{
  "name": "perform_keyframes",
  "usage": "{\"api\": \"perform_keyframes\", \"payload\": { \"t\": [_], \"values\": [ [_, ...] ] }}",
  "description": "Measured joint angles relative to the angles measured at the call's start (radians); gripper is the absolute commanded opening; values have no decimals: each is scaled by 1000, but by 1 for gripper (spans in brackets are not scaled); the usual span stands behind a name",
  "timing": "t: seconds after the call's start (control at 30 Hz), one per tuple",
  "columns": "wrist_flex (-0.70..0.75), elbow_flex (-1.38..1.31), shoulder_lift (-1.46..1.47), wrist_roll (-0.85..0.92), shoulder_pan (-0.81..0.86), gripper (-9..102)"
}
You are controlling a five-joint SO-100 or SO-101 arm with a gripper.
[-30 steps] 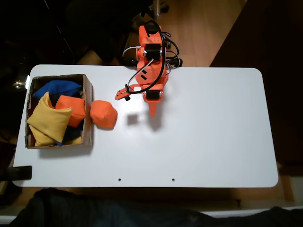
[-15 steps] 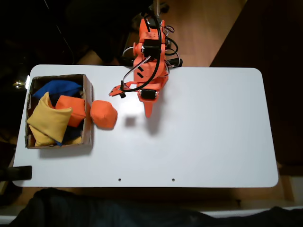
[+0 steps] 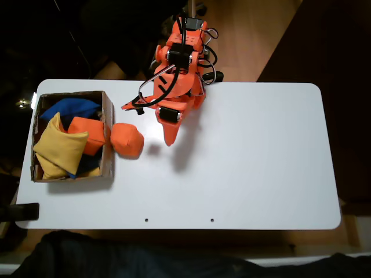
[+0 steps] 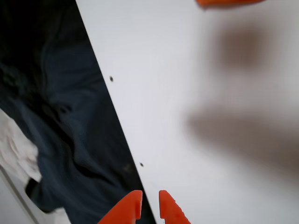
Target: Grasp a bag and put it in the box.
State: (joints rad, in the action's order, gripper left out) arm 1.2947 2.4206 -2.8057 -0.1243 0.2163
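Two orange fingertips poke into the bottom of the wrist view, and my gripper (image 4: pixel 149 205) there has only a thin slit between them; in the fixed view an orange part juts out to the left while the fingers point down at the table, so I read the jaws as shut with nothing held. My gripper (image 3: pixel 152 124) hangs above the white table (image 3: pixel 261 162), just to the right of the bag (image 3: pixel 127 140), apart from it.

That plump orange bag lies on the table, pressed against the outside of the right wall of the box (image 3: pixel 108 150). I judge I am in the approach, before any grasp. Next I would need to swing a little further left in the fixed view, drop the jaws around the bag, close, lift it over the wall and release.

Inside the box lie a yellow bag (image 3: pixel 57 147), a flatter orange bag (image 3: pixel 88 134) and a blue bag (image 3: pixel 72 108), so room is tight. Its right wall, touching my target, could foul the finger on that side.
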Motion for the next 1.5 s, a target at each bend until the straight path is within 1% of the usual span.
{"api": "perform_keyframes", "payload": {
  "t": [0.4, 0.87, 1.07, 1.1, 1.13, 1.17, 1.33, 1.5],
  "values": [
    [0, -169, 265, -92, 158, 6],
    [32, -216, 279, -155, 327, 7],
    [71, -216, 279, -195, 385, 16],
    [81, -216, 279, -204, 391, 19],
    [91, -216, 279, -212, 399, 24],
    [100, -216, 279, -219, 405, 26],
    [150, -216, 279, -253, 433, 29],
    [170, -216, 279, -258, 466, 34]
  ]
}}
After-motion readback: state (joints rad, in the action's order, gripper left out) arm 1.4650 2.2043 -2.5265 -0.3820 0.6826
